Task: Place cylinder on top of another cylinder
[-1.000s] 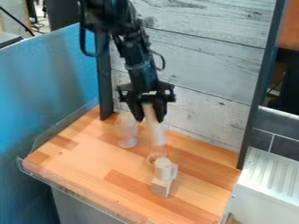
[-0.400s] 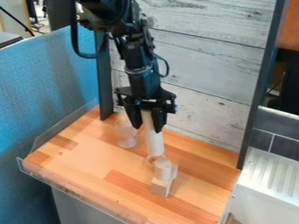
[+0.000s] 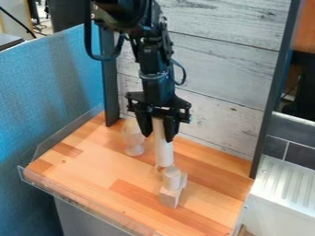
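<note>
Your goblet [image 3: 133,138] stands on the far part of the counter [image 3: 89,173], with a blue panel [image 3: 55,87] left, plank wall [image 3: 221,69] behind, white ribbed surface [image 3: 288,182] right.

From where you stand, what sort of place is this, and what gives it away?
Probably a robotics lab or workshop test station: a black robot arm hangs over a wooden work surface, with a blue fabric partition beside it.

Single view: from above at six o'clock, slanting down over wooden tabletop [image 3: 92,173], facing plank wall [image 3: 221,69] at twelve; moderately near, most of tabletop in frame.
</note>
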Robot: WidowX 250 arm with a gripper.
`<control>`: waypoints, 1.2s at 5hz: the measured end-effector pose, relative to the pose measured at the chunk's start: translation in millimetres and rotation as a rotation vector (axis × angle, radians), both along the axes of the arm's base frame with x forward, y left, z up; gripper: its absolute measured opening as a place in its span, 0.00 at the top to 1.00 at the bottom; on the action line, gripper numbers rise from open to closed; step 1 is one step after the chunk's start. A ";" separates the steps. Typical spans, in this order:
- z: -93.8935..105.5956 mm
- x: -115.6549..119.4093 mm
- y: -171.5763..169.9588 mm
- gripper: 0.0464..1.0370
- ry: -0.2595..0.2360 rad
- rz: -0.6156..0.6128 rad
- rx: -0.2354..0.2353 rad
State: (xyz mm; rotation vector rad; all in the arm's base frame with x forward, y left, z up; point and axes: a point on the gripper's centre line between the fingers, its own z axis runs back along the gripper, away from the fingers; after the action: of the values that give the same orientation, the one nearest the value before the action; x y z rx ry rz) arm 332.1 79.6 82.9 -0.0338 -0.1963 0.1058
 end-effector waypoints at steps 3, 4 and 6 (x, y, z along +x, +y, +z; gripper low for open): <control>0.2 2.7 -5.9 0.45 -0.001 -0.005 0.013; -5.4 3.5 -11.4 0.45 0.013 -0.014 0.010; -10.4 5.6 -14.5 0.45 0.018 -0.013 0.017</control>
State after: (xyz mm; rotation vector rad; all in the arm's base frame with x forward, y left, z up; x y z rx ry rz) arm 337.7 65.1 72.5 -0.0167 -0.1793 0.0916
